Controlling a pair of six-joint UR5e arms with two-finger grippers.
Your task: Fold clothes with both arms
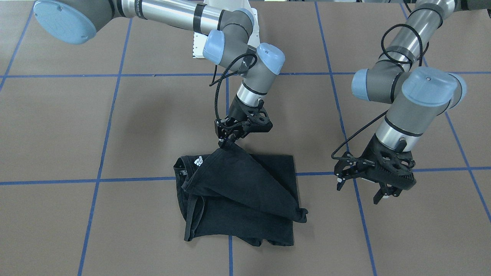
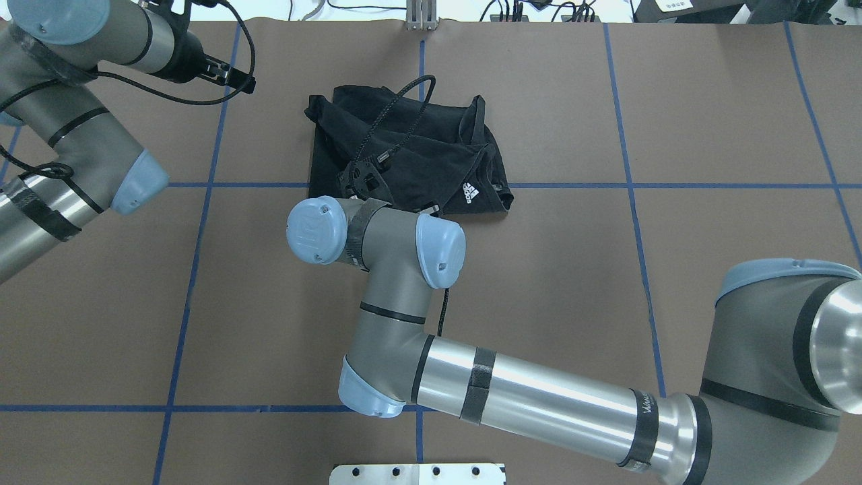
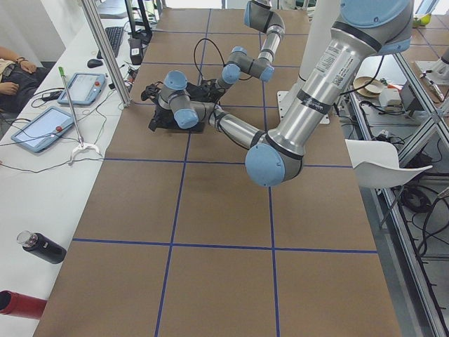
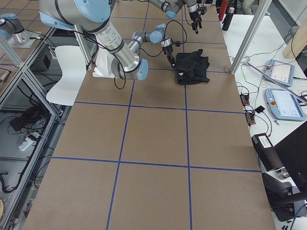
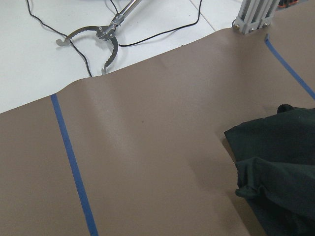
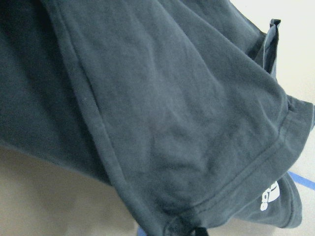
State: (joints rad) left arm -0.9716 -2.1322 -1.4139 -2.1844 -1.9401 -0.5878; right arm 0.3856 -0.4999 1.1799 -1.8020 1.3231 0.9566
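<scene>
The black T-shirt [image 1: 238, 191] lies partly folded on the brown table, with its small white Adidas logo [image 1: 198, 161] facing up by the collar. My right gripper [image 1: 226, 142] is closing on a corner of the shirt, and a fold of cloth lies over the rest. The right wrist view is filled with this cloth [image 6: 147, 98]. In the overhead view the shirt [image 2: 417, 148] lies beyond my right wrist. My left gripper [image 1: 358, 191] is open and empty, hovering beside the shirt's edge. The left wrist view shows that edge [image 5: 275, 167].
The brown table cover carries blue tape grid lines [image 1: 115, 180]. The white pedestal base [image 2: 417, 473] stands at the robot's side. A metal grabber tool [image 5: 98, 37] and an aluminium post [image 5: 253, 14] stand past the far edge. Tablets [image 3: 42, 130] and bottles lie on the side bench.
</scene>
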